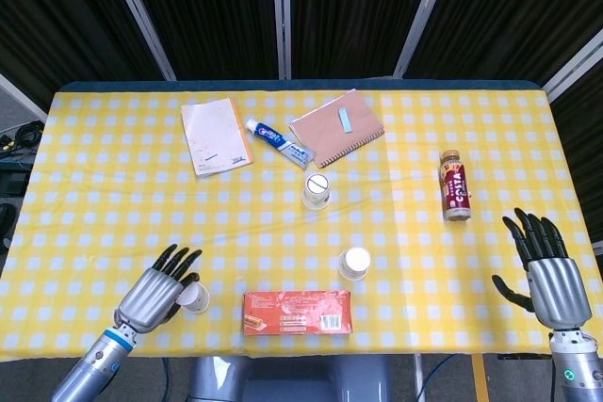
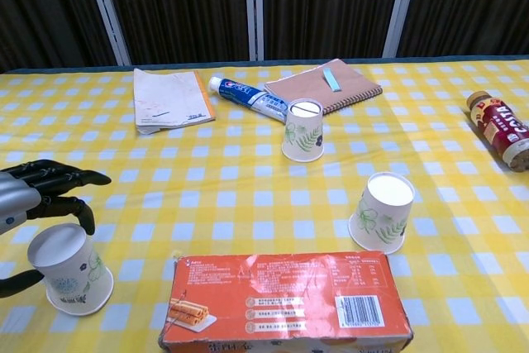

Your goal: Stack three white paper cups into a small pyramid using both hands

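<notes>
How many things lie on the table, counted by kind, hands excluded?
Paper cups: 3 (near-left, near-right, far)
Booklet: 1
Notebook: 1
Toothpaste tube: 1
Drink bottle: 1
Snack box: 1
Total: 8

Orange box (image 1: 298,312) beside left cup (image 1: 195,299), open cloth (image 1: 113,195) behind

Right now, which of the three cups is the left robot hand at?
The near-left cup, beside the orange box; the left robot hand wraps around it. The other two stand untouched.
</notes>
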`<state>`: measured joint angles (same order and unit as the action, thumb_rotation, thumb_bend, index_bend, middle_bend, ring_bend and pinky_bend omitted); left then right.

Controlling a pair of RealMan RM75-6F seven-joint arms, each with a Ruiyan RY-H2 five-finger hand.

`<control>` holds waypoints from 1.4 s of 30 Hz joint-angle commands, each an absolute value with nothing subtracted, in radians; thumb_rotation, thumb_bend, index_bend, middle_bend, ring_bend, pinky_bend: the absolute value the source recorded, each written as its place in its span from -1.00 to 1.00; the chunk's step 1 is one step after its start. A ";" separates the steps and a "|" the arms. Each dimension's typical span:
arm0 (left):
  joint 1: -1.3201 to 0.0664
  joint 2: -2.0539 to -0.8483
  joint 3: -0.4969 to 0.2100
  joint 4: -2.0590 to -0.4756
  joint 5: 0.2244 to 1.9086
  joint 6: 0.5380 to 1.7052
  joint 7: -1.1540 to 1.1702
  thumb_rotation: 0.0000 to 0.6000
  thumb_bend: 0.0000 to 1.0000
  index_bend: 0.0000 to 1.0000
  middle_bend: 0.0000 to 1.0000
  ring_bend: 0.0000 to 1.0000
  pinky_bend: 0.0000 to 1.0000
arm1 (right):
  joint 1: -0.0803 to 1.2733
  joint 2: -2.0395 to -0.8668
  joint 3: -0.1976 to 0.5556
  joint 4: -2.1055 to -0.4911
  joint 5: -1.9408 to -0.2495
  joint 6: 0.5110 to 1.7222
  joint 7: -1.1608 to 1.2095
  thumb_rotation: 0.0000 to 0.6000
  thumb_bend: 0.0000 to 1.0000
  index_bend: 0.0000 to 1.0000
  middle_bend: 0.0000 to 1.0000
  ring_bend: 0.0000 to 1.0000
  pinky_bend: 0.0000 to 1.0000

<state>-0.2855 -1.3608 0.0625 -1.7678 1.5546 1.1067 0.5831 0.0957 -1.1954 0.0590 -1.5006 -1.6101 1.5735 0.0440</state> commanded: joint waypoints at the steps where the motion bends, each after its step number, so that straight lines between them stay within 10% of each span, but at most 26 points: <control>1: -0.290 -1.357 0.065 -1.773 1.560 1.111 0.572 1.00 -0.17 -0.24 -1.00 -1.00 -1.00 | 0.095 -1.196 0.059 -1.501 -1.610 1.575 0.044 1.00 -0.74 -0.98 -1.00 -1.00 -1.00; 17: -0.499 -1.310 -0.186 -1.887 1.347 1.003 0.570 1.00 -0.17 -0.30 -1.00 -1.00 -1.00 | 0.098 -1.179 0.077 -1.492 -1.571 1.558 0.105 1.00 -0.74 -0.98 -1.00 -1.00 -1.00; 42: -0.966 -1.700 -0.357 -1.343 0.860 0.841 0.781 1.00 -0.18 -0.29 -1.00 -1.00 -1.00 | 0.089 -1.161 0.122 -1.412 -1.437 1.493 0.233 1.00 -0.74 -0.98 -1.00 -1.00 -1.00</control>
